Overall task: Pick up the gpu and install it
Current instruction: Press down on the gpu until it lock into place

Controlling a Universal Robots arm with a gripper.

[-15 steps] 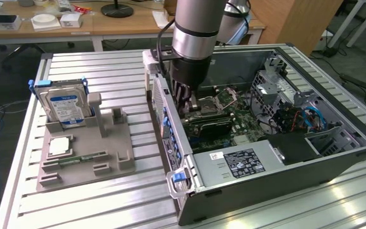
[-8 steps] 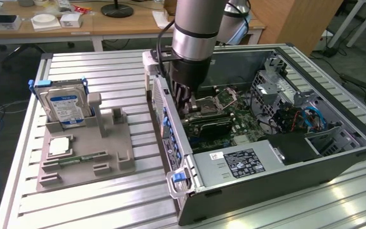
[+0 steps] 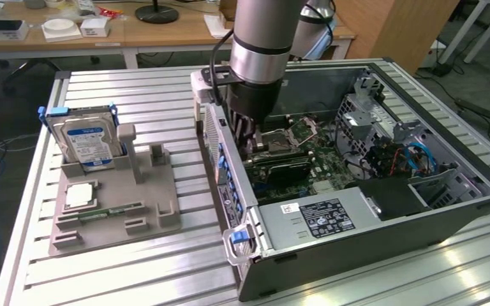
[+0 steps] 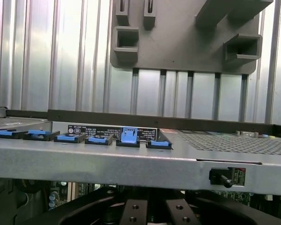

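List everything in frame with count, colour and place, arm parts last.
computer case: one, dark grey, open side up on the slatted metal table, at the exterior view's right.
motherboard: one, green, inside the case.
gpu: one, black, lying on the motherboard below the gripper.
power supply: one, silver with a black label, near corner of the case.
blue clips: a row, on the case's edge.
parts holder: one, grey, on the table at the exterior view's left.
hard drive: one, silver with a blue-white label, standing upright in the holder.
memory stick: one, green, lying in the holder.
table: one, silver.
gripper: one, black, shut, reaching down into the case.
arm: one, silver-grey, above the case.
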